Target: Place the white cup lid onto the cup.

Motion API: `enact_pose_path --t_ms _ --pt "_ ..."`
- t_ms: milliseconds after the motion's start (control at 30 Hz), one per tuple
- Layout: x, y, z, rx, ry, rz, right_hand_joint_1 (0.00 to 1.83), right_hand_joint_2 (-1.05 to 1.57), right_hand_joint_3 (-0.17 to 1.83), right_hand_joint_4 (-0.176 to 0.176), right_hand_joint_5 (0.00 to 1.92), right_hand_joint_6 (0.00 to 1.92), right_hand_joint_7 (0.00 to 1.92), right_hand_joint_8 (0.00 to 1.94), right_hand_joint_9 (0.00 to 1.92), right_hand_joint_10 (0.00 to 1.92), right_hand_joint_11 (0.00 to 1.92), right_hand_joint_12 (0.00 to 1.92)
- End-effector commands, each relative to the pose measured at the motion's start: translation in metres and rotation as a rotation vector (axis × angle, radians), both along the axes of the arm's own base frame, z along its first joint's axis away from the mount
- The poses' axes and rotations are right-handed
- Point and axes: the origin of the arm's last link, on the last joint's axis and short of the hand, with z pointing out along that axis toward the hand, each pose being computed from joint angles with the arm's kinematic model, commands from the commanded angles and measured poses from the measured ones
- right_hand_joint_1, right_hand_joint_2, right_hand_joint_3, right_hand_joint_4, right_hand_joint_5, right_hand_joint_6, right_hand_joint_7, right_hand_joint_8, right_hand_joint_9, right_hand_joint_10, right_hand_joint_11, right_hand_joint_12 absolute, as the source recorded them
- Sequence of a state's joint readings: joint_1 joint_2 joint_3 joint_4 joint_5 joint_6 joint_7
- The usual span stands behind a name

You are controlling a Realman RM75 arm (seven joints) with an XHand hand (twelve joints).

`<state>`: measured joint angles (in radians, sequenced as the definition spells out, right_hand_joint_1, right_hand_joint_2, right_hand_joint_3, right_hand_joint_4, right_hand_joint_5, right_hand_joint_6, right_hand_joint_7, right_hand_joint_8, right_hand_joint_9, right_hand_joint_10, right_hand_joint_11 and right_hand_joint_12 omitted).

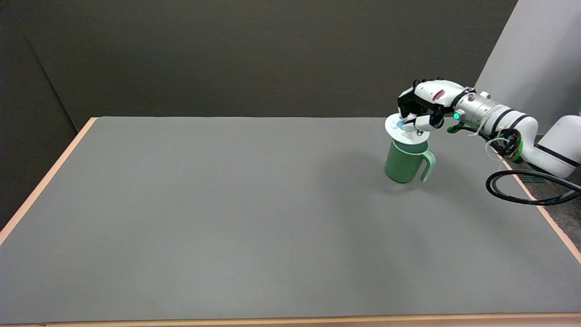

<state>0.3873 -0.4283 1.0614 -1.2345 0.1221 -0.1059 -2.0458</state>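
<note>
the bench [227,218] has a flat grey top that looks matt and smooth, with no shine, and a thin pale edge like wood. the green cup [404,162] at the right of the frame looks like smooth plastic with a soft, dull shine. the white cup lid [394,128] looks like smooth plastic too. the right hand [420,106] has hard, shiny white shells and black parts. behind it the arm's wrist [476,111] looks like bare silver metal. the black cable [522,193] looks like smooth rubber.
</note>
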Motion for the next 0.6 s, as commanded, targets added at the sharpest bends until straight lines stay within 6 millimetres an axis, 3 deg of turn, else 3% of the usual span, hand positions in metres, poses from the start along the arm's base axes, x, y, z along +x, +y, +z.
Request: enact_pose_path --t_ms 33,600 --pt "0.003 0.017 0.013 -0.059 -0.011 -0.006 1.19 1.1 0.18 -0.032 0.73 1.41 0.96 1.04 0.95 0.74 0.67 1.26" --pt "0.018 0.033 0.004 -0.045 -0.071 0.047 1.21 1.06 0.23 -0.045 0.75 1.38 1.01 0.98 0.99 0.69 0.71 1.27"
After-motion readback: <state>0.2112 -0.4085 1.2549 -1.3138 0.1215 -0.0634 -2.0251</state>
